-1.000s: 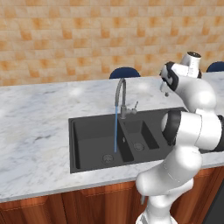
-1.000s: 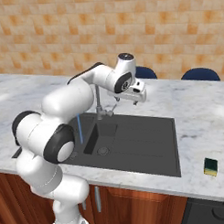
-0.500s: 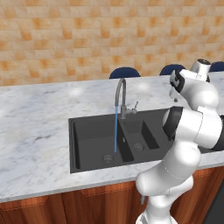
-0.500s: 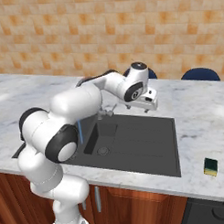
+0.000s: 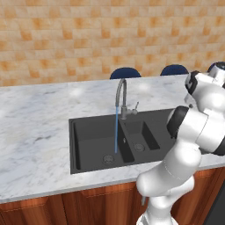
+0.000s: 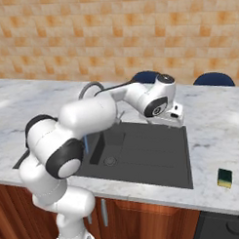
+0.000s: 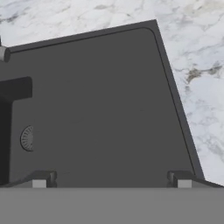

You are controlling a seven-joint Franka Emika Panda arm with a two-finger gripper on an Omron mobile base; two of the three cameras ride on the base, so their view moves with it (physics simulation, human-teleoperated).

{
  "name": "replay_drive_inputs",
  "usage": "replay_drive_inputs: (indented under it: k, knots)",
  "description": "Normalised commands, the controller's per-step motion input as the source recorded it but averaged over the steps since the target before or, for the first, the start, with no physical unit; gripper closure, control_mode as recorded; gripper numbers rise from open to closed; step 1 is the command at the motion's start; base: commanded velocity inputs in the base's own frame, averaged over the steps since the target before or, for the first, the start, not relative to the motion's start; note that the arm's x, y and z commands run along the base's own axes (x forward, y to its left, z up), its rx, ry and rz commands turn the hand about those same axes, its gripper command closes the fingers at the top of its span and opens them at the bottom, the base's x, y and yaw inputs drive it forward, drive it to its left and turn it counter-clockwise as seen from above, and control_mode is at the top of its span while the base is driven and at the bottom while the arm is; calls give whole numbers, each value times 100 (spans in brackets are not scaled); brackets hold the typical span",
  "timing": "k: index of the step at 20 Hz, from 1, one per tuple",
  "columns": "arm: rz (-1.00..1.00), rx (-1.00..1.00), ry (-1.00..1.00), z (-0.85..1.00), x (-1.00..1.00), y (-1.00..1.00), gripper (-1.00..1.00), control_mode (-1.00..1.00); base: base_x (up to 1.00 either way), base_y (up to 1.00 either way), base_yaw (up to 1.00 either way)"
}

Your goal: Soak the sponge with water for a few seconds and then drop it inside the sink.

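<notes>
Hand view: I see the gripper (image 7: 111, 179) spread wide and empty over the sink (image 7: 96, 48). Water (image 5: 116, 129) runs into the left basin. Sponge (image 6: 224, 177) lies on the counter (image 6: 214, 133), right of the sink.

The sink (image 5: 94, 136) is set into the counter (image 5: 35, 127), wide basin left, narrower basin right. The faucet (image 5: 121, 94) is mounted behind the divider; water (image 5: 116, 129) falls into the wide basin near its drain. The sponge (image 6: 224, 177) lies on the counter, right of the sink, near the front edge. Three chairs (image 5: 125, 73) are placed behind the counter.
</notes>
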Motion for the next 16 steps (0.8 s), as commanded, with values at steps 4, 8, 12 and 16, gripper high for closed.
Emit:
replay_drive_inputs:
  k: [4, 8, 12, 16]
  knots:
    - [0, 0, 0, 0, -58, -41, -100, -100, 0, 0, 0]
    - [0, 0, 0, -18, -42, -48, -100, -100, 0, 0, 0]
    - [0, 0, 0, -23, -32, -54, -100, -100, 0, 0, 0]
    - [0, 0, 0, -24, -20, -56, -100, -100, 0, 0, 0]
